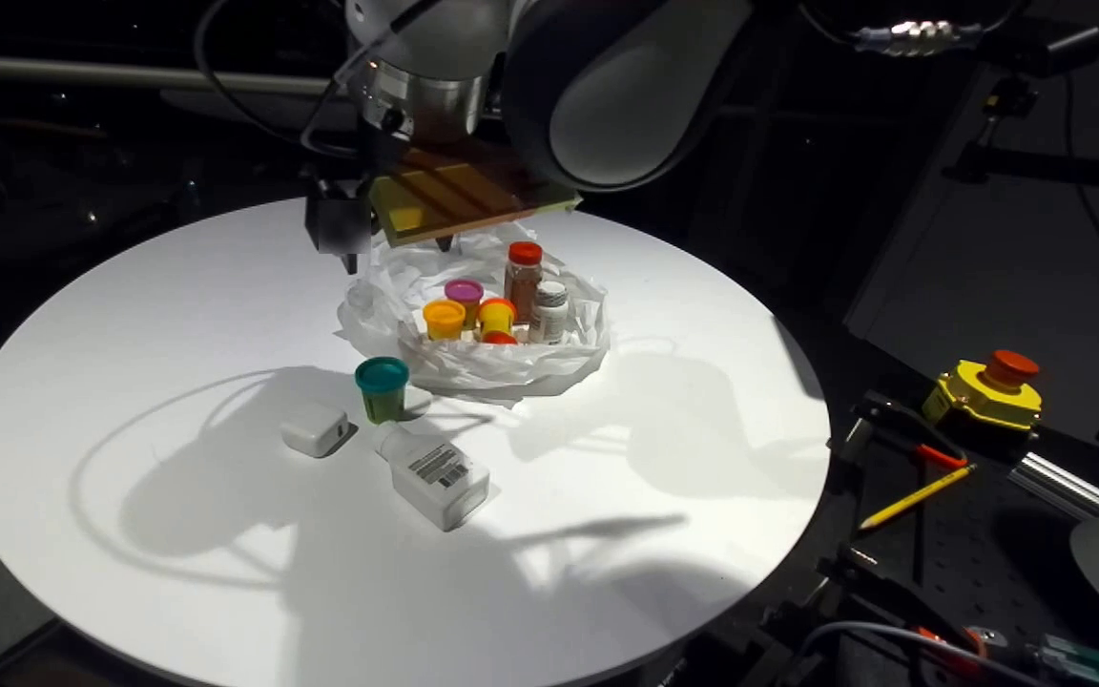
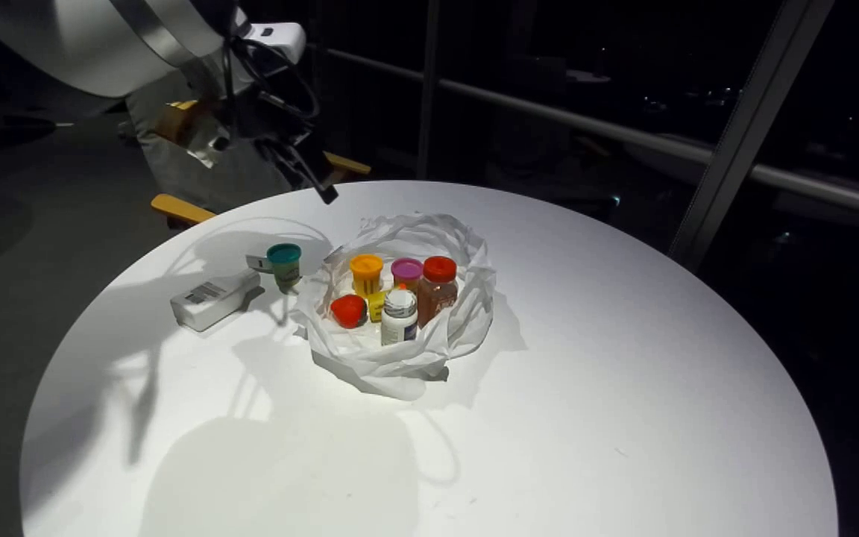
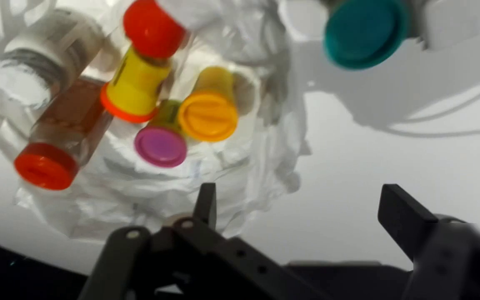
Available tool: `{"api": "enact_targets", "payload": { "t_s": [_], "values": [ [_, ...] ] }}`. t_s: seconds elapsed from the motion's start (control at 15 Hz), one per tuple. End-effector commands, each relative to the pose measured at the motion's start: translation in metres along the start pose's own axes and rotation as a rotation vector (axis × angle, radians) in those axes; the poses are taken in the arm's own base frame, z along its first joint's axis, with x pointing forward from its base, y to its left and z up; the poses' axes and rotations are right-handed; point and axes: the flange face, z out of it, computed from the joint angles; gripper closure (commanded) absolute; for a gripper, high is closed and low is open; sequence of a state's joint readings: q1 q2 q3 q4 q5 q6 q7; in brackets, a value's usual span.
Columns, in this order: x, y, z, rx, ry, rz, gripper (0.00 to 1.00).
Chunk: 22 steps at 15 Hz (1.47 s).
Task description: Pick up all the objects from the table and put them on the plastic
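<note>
The wrinkly plastic holds a red-capped bottle, a small white bottle, a purple-lidded cup, an orange-lidded cup, a yellow cup and a red round piece. Outside it, a teal-lidded cup stands upright on the table. Near this cup lie a white bottle on its side and a white block. In the wrist view my gripper is open, its fingers wide apart and nothing between them. It hangs above the table beside the plastic's edge, away from the teal cup.
The round white table carries everything. A chair with wooden arms stands close to its edge. Off the table, a yellow box with a red button and a pencil lie on a dark surface.
</note>
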State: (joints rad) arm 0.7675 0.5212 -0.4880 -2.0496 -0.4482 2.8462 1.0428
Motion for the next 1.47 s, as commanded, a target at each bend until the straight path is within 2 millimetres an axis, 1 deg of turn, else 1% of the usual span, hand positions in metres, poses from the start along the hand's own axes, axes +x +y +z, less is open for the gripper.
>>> {"api": "enact_targets", "payload": {
  "t_s": [0.0, 0.13, 0.2, 0.4, 0.6, 0.73, 0.93, 1.27, 1.33, 1.4],
  "values": [
    [-0.008, -0.024, -0.01, 0.115, -0.154, -0.052, 0.0],
    [-0.009, -0.035, 0.003, 0.156, -0.277, -0.068, 0.0],
    [-0.007, -0.036, 0.013, 0.142, -0.32, -0.07, 0.0],
    [0.004, -0.031, 0.038, 0.077, -0.416, -0.073, 0.0],
    [0.009, -0.031, 0.058, 0.045, -0.479, -0.09, 0.0],
    [0.008, -0.037, 0.064, 0.06, -0.504, -0.118, 0.0],
    [0.009, -0.041, 0.076, 0.06, -0.515, -0.134, 0.0],
    [0.016, -0.037, 0.096, 0.082, -0.557, -0.119, 0.0],
    [0.017, -0.035, 0.101, 0.088, -0.565, -0.114, 0.02],
    [0.018, -0.033, 0.104, 0.097, -0.579, -0.111, 0.26]
  ]
}}
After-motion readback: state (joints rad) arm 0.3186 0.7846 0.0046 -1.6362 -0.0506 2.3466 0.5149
